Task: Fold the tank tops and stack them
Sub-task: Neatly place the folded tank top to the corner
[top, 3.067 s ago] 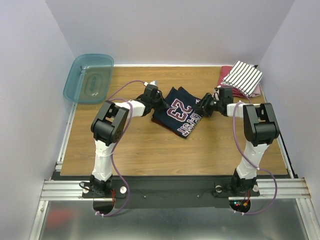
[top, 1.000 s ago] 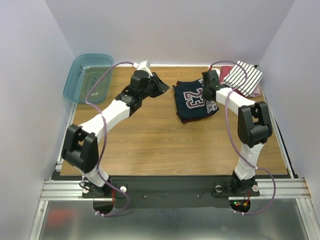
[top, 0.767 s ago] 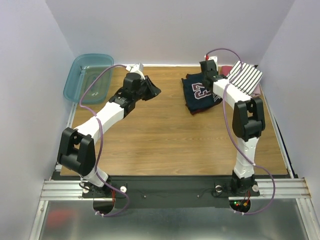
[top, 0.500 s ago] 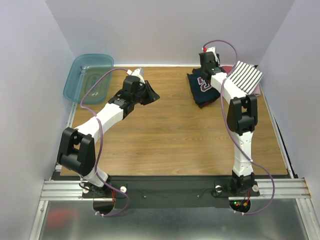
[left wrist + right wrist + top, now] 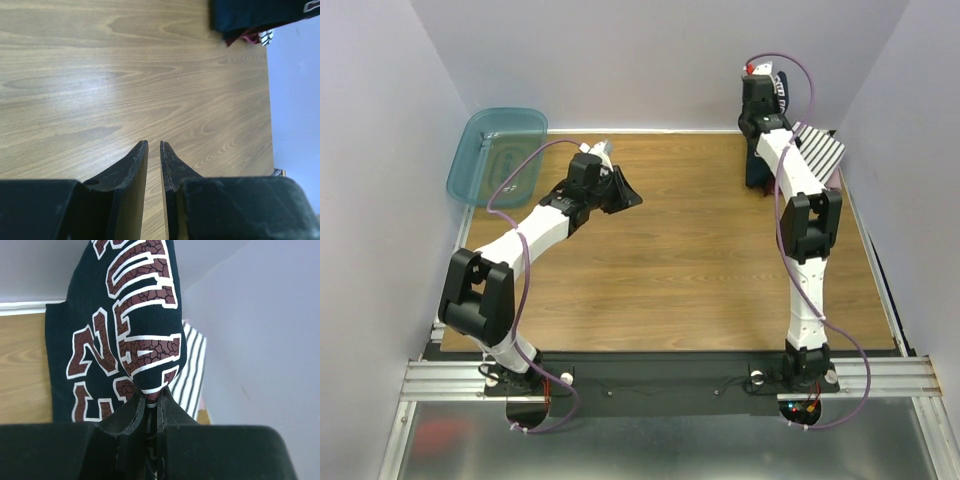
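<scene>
My right gripper (image 5: pixel 151 392) is shut on a fold of the navy tank top (image 5: pixel 100 340) with red and white lettering. In the top view the right gripper (image 5: pixel 758 125) is raised high at the back right, and the navy top (image 5: pixel 756 170) hangs from it, mostly hidden behind the arm. The white striped tank top (image 5: pixel 817 150) lies folded in the back right corner, just beside the hanging navy one; it also shows in the right wrist view (image 5: pixel 192 370). My left gripper (image 5: pixel 628 192) is over bare wood at centre left. Its jaws (image 5: pixel 153 143) are nearly together and hold nothing.
A teal plastic bin (image 5: pixel 498 155) stands at the back left corner. A pink cloth edge (image 5: pixel 202 407) shows under the striped top. Grey walls close in the back and both sides. The navy top shows far off in the left wrist view (image 5: pixel 255 15).
My right gripper has carried the navy top from the table's middle to the back right and lifted it. My left gripper opened a little and rose.
</scene>
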{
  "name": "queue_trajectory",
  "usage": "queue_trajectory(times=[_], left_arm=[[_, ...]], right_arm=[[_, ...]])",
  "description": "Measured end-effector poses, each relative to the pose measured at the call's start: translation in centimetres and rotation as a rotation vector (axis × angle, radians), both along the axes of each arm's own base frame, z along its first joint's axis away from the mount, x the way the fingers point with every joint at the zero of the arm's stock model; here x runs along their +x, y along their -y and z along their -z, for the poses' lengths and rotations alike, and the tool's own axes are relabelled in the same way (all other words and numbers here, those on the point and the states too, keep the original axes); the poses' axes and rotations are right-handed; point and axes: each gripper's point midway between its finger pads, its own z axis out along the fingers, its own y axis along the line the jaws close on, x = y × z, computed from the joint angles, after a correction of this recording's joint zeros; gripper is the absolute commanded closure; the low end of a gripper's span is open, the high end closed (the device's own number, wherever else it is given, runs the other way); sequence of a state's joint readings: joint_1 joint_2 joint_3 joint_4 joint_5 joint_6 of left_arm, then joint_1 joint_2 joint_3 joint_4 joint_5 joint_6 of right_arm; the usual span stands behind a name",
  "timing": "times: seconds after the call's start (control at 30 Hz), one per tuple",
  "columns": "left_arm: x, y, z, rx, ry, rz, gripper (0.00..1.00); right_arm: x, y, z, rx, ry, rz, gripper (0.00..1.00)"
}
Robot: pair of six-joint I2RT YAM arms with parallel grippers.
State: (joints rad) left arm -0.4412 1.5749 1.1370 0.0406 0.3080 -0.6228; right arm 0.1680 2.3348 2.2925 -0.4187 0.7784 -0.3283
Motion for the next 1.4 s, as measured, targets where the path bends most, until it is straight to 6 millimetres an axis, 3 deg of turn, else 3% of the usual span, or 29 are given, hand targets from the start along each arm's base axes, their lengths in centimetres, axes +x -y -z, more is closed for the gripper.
queue_trajectory(times=[0.23,0.3,0.37,0.4,0.47,0.5,0.53,0.57,0.63,0.73,0.8,0.93,1.03,1.13,1.23,1.33,1.4], left_arm=[[-0.2,0.2,0.7,-0.002,-0.018,0.016,0.73],[-0.2,0.3,0.7,-0.005,-0.018,0.021,0.73],[-0.3,0.4,0.6,-0.007,-0.017,0.025,0.73],[-0.3,0.4,0.6,-0.009,-0.017,0.027,0.73],[-0.3,0.5,0.6,-0.011,-0.016,0.029,0.73],[-0.3,0.5,0.5,-0.012,-0.015,0.031,0.73],[-0.3,0.5,0.5,-0.014,-0.014,0.032,0.73],[-0.3,0.5,0.4,-0.015,-0.012,0.034,0.73],[-0.3,0.6,0.4,-0.016,-0.013,0.035,0.72],[-0.3,0.6,0.4,-0.016,-0.012,0.035,0.72],[-0.3,0.5,0.4,-0.015,-0.010,0.033,0.72],[-0.3,0.3,-0.1,-0.013,0.001,0.024,0.72],[-0.6,0.0,-1.5,-0.018,0.031,0.018,0.72],[-1.2,-0.7,-3.6,-0.019,0.089,0.005,0.72],[-2.2,-2.0,-5.4,-0.007,0.155,-0.021,0.72],[-4.2,-4.0,-5.8,0.021,0.200,-0.057,0.72],[-5.2,-5.0,-5.4,0.042,0.213,-0.076,0.72]], right_arm=[[-0.1,4.9,-0.3,0.012,0.006,0.059,0.98],[-0.3,6.7,0.2,0.028,0.008,0.083,0.91],[-0.5,8.1,1.1,0.042,0.000,0.104,0.76],[-0.8,9.2,2.0,0.053,-0.010,0.127,0.57],[-1.5,10.5,3.6,0.059,-0.042,0.153,0.33],[-1.8,11.0,4.4,0.073,-0.045,0.175,0.13],[-2.2,11.5,5.2,0.069,-0.069,0.185,0.06],[-2.5,11.9,5.8,0.077,-0.074,0.199,0.00],[-3.3,12.7,6.9,0.092,-0.088,0.229,0.00],[-4.5,12.2,7.0,0.153,-0.084,0.233,0.00],[-5.4,11.1,6.0,0.217,-0.062,0.213,0.00],[-8.1,7.8,0.9,0.406,0.058,0.121,0.00],[-11.0,4.5,-3.5,0.554,0.165,0.025,0.00],[-14.4,-0.5,-6.1,0.682,0.255,-0.083,0.00],[-18.2,-7.2,-4.8,0.770,0.221,-0.203,0.00],[-23.6,-16.2,-0.8,0.862,0.077,-0.394,0.00],[-27.3,-19.1,1.7,0.913,-0.008,-0.461,0.00]])
